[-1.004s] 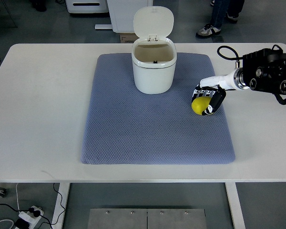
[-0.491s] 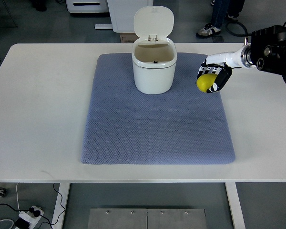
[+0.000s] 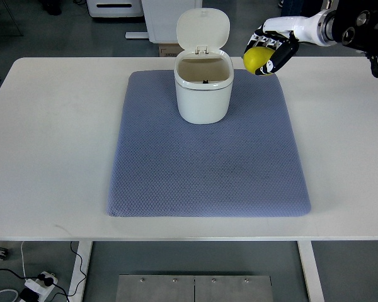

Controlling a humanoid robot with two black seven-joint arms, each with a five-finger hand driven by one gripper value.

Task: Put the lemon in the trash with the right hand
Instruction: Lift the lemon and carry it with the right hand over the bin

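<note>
A yellow lemon (image 3: pixel 256 59) is held in my right hand (image 3: pixel 269 51), whose fingers are curled around it. The hand hangs in the air above the far right part of the blue mat (image 3: pixel 208 163), just right of the trash bin. That white trash bin (image 3: pixel 203 91) stands on the far middle of the mat with its lid (image 3: pixel 203 27) flipped up and its inside showing. My right arm (image 3: pixel 346 28) comes in from the upper right edge. No left arm shows.
The white table (image 3: pixel 44 145) carries the mat. Beyond its far edge are a white cabinet (image 3: pixel 160 16), a cardboard box (image 3: pixel 168 49) and a person's legs (image 3: pixel 290 25). A power strip (image 3: pixel 41 281) lies on the floor at the lower left.
My right hand has lifted the lemon off the mat and carried it up and left, towards the open bin. The bin has stayed put.
</note>
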